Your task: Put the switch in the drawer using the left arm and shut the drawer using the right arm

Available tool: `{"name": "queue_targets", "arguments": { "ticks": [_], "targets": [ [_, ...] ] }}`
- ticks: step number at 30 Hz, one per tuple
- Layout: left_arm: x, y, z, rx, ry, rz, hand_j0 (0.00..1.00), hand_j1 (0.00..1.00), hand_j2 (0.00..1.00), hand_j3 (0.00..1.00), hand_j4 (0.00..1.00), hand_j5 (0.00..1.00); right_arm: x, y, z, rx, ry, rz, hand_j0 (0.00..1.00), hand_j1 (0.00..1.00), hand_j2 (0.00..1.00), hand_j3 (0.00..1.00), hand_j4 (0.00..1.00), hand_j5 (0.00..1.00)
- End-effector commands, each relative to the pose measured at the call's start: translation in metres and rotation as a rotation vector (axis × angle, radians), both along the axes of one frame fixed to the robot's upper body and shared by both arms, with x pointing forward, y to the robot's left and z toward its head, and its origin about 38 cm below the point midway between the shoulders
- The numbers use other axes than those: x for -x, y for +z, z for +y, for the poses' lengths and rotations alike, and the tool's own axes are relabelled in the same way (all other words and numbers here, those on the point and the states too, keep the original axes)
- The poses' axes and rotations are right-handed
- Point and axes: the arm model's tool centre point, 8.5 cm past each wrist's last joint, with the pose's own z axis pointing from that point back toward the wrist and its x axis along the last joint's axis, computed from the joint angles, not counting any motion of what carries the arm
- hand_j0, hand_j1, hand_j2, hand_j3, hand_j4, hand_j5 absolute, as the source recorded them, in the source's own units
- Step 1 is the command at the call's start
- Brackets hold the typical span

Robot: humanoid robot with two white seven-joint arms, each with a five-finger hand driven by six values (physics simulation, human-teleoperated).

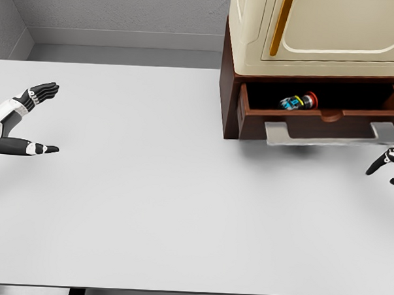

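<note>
Switch point(298, 101): lies on its side inside the open drawer point(322, 115), toward the middle, red cap pointing right; nothing holds it.
Drawer: pulled out from the brown base of the cabinet point(319, 35), its grey handle point(331, 135) jutting toward the table point(149, 204) front.
Step in hand: by my reading, the placing is done and the closing is what remains.
Right hand point(391, 166): at the picture's right edge, just below and beside the handle's right end, dark fingers point(381, 162) partly cut off; they look loosely spread and hold nothing, not touching the handle as far as I can tell.
How to close well: bring the right palm flat against the drawer front near the handle's middle and push straight back, so the drawer does not skew; keep fingers clear of the gap.
Left hand point(25, 120): far left, well apart from the cabinet, thumb and fingers splayed wide, empty.
</note>
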Motion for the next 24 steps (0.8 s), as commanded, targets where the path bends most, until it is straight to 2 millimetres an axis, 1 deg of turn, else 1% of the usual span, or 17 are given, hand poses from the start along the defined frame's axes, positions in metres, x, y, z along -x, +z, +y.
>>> {"name": "queue_targets", "arguments": {
  "ticks": [1,14,16,18,21,24],
  "targets": [
    [0.000,0.001,0.001,0.006,0.002,0.000,1.00,1.00,1.00,1.00,1.00,1.00,-0.001,0.000,-0.001,-0.004,-0.005,0.002,0.60,0.60,0.60,0.60,0.60,0.60],
    [0.000,0.000,-0.001,0.011,0.001,0.000,1.00,1.00,1.00,1.00,1.00,1.00,-0.004,0.009,-0.002,0.020,0.003,-0.010,0.60,0.60,0.60,0.60,0.60,0.60],
    [0.000,0.000,-0.001,0.011,0.001,0.000,1.00,1.00,1.00,1.00,1.00,1.00,-0.008,0.013,0.003,0.015,0.014,-0.025,0.60,0.60,0.60,0.60,0.60,0.60],
    [0.000,0.000,-0.001,0.011,0.001,0.000,1.00,1.00,1.00,1.00,1.00,1.00,-0.012,0.011,0.008,0.016,0.032,-0.023,0.60,0.60,0.60,0.60,0.60,0.60],
    [0.000,0.000,-0.001,0.011,0.001,0.000,1.00,1.00,1.00,1.00,1.00,1.00,-0.014,0.011,0.010,0.021,0.037,-0.027,0.60,0.60,0.60,0.60,0.60,0.60],
    [0.000,0.000,-0.001,0.011,0.001,0.000,1.00,1.00,1.00,1.00,1.00,1.00,-0.022,0.008,0.011,0.016,0.037,-0.022,0.60,0.60,0.60,0.60,0.60,0.60]
  ]
}}
